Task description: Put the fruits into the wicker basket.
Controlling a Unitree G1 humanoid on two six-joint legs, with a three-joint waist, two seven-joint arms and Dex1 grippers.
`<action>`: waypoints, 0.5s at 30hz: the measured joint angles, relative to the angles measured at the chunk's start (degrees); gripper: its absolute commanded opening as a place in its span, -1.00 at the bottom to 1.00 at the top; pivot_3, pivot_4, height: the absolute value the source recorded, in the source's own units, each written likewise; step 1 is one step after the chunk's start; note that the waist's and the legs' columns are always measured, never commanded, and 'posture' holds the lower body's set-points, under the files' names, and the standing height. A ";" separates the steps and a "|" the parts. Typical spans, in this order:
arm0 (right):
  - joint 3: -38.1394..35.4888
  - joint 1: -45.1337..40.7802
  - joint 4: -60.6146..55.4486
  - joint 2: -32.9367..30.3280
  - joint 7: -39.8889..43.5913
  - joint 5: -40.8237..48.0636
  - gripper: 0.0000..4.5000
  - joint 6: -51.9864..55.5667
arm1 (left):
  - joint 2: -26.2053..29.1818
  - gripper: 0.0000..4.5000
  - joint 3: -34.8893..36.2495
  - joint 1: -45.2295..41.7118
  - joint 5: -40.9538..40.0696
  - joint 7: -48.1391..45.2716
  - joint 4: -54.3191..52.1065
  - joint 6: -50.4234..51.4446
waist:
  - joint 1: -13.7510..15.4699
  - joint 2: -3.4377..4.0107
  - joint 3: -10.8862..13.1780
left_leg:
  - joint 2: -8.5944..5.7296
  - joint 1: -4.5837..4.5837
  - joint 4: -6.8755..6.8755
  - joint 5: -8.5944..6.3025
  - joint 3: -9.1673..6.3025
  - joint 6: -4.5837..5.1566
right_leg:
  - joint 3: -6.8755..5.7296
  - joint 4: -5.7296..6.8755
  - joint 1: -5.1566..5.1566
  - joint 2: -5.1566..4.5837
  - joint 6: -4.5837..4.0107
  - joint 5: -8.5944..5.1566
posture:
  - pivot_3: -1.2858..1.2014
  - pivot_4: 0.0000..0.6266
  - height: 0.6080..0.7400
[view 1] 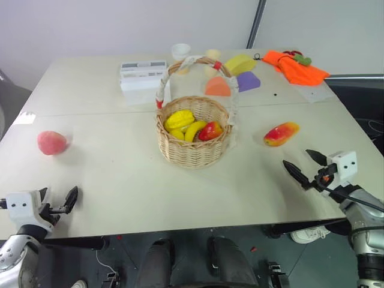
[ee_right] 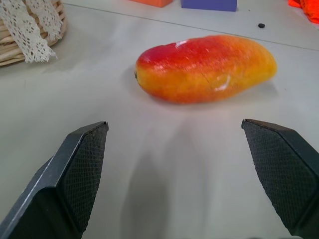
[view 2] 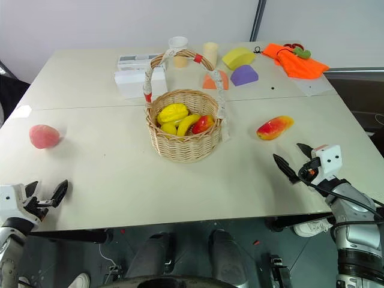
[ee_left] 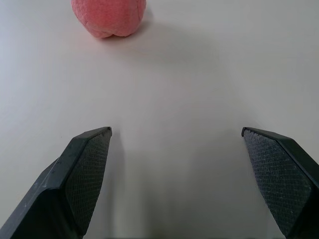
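Hovering low over the table [view 1: 120, 180], the left gripper [view 1: 60, 201] is seen with jaws spread wide and nothing between them. The peach [view 1: 52, 143] lies ahead of it, apart from the fingertips [ee_left: 94, 149]. The right gripper [view 1: 306, 166] is likewise wide open and empty; the mango [ee_right: 205, 68] lies just ahead of it on its side, untouched. Farther off, between the two grippers, the basket [view 1: 193, 147] is set upright, with yellow and red-yellow fruits [view 1: 192, 127] inside.
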 measured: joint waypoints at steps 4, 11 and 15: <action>0.45 0.00 -0.26 0.00 0.00 0.00 0.99 0.07 | -0.03 1.00 -0.01 -0.46 -0.11 0.16 0.25 -0.02 | 0.00 0.00 0.00 | 0.00 0.00 0.00 0.00 0.00 0.00 | 0.00 -0.01 0.00 0.00 0.00 0.00 | 0.03 -0.52 1.00; 0.82 0.20 -4.31 -0.04 1.21 0.86 0.99 2.03 | -0.34 1.00 -0.32 -2.55 -0.28 1.06 0.19 0.39 | 0.02 0.00 0.00 | 0.00 -0.01 0.00 0.00 0.00 0.00 | 0.00 0.00 0.00 0.01 0.00 0.00 | 0.03 -0.52 1.00; 1.86 0.49 -10.13 -1.97 4.09 3.85 0.99 6.68 | -0.42 1.00 -0.35 -3.92 -1.30 1.11 -0.30 1.49 | 0.04 0.00 0.00 | 0.00 -0.01 0.00 0.00 -0.01 0.00 | 0.00 0.00 0.00 0.01 0.00 0.00 | 0.03 -0.52 1.00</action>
